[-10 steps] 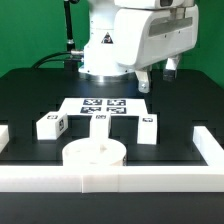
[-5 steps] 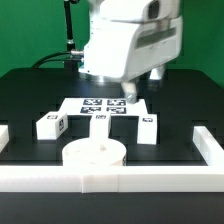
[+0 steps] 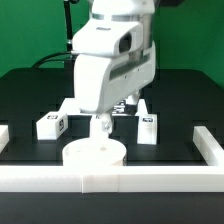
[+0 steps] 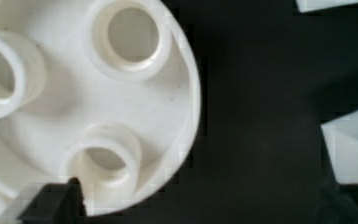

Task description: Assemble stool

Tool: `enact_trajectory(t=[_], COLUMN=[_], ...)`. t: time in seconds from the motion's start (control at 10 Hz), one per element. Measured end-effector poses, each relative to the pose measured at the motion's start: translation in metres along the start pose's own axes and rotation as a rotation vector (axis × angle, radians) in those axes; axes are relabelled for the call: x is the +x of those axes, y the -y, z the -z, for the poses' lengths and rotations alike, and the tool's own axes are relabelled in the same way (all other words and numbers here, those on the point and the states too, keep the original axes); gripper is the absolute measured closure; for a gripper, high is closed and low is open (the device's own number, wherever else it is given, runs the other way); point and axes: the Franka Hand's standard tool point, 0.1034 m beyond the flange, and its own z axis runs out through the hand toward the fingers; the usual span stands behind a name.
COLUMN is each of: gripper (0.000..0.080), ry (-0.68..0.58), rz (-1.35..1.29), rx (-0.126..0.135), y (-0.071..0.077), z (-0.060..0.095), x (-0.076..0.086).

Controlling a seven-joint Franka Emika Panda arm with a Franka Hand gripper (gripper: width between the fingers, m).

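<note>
Seat disc (image 3: 95, 154) is seen on black table (image 3: 28, 98), just behind front rail (image 3: 130, 180). Three legs (image 3: 50, 125) (image 3: 147, 127) are set behind it. Gripper (image 3: 100, 127) is poised just over the disc; fingers are open. Green wall (image 3: 20, 30) is noted behind.

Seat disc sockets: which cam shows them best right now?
Wrist view. It looks down on the seat disc, with three round sockets plainly open in its top face. The exterior view shows the same disc at a shallow angle beside the white rail; its sockets cannot be made out there.

White glossy arm (image 3: 112, 62) (black cable (image 3: 66, 25) behind).
</note>
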Motion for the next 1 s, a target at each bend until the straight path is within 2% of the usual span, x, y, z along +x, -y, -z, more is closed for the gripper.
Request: enact_trajectory(t=[0.5, 0.7, 1.0], gripper=[0.015, 0.015, 0.015], ry=[0.014, 0.014, 0.0], rz=[-0.008, -0.011, -0.012], rx=[0.033, 0.035, 0.016], y=[0.005, 0.005, 0.004], z=[-0.023, -0.029, -0.034], x=[-0.01, -0.013, -0.012])
